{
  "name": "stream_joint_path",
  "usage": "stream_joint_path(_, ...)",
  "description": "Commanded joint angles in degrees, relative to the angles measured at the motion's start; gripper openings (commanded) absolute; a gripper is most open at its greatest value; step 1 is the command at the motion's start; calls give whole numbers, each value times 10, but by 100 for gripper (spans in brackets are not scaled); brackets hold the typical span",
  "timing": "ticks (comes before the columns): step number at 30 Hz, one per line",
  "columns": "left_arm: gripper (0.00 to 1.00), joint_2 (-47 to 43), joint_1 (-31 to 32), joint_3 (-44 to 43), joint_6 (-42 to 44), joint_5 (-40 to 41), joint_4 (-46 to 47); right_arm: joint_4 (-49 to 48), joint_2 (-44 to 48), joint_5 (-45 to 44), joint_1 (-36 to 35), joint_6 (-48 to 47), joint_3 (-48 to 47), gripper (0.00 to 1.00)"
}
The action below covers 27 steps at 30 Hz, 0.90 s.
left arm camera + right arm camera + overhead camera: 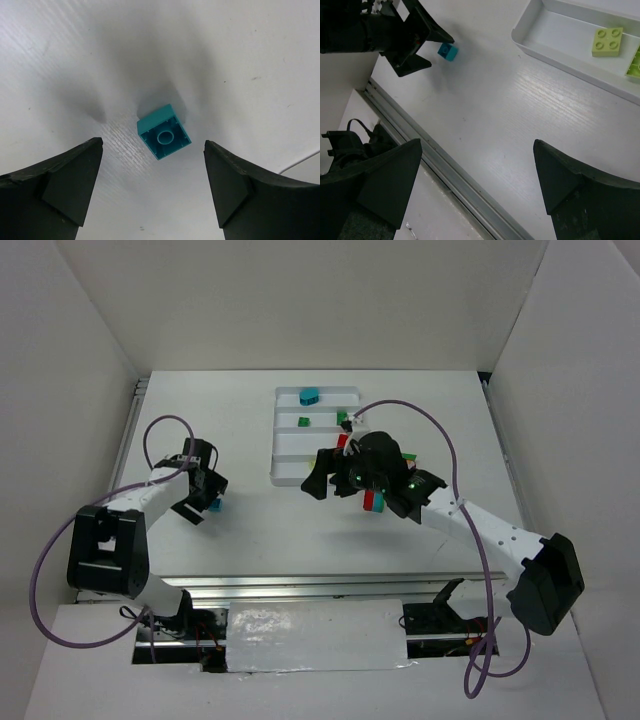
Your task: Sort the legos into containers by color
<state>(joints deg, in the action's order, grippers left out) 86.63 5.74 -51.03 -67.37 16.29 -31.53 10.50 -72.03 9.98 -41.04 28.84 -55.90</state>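
No text, label, brand, number or sign can be read in any of the views.

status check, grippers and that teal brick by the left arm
Left gripper: jaws open, lined up on teal brick, not gripped, brick on table. Right gripper: jaws open, empty, near the tray. Nothing blocking the brick.
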Motion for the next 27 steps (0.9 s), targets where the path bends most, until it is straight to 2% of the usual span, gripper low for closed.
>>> stream_joint_path(1,94,-30,6,5,-86,29,-16,-21,12,13,-4,-6,11,100)
stream_joint_path(10,89,13,14,-30,-139,37,-45,-28,22,27,-4,-7,28,100)
stream_joint_path(17,87,54,16,-32,-150,37,-26,-27,33,28,-5,-12,38,100)
stream_joint_path(20,83,64,16,-34,-153,37,-21,-26,34,29,-4,-15,41,100)
stream_joint_path(21,68,65,16,-34,-154,32,-20,-23,32,29,-4,-17,41,100)
stream_joint_path(23,51,66,18,-27,-161,32,-19,-23,31,30,-5,-18,42,100)
stream_joint_path(24,45,64,19,-23,-165,34,-18,-25,30,31,-6,-18,43,100)
stream_joint_path(26,41,59,20,-14,-170,36,-10,-27,30,35,-5,-17,45,100)
stream_joint_path(27,34,57,20,-13,-170,37,-8,-28,31,36,-4,-17,45,100)
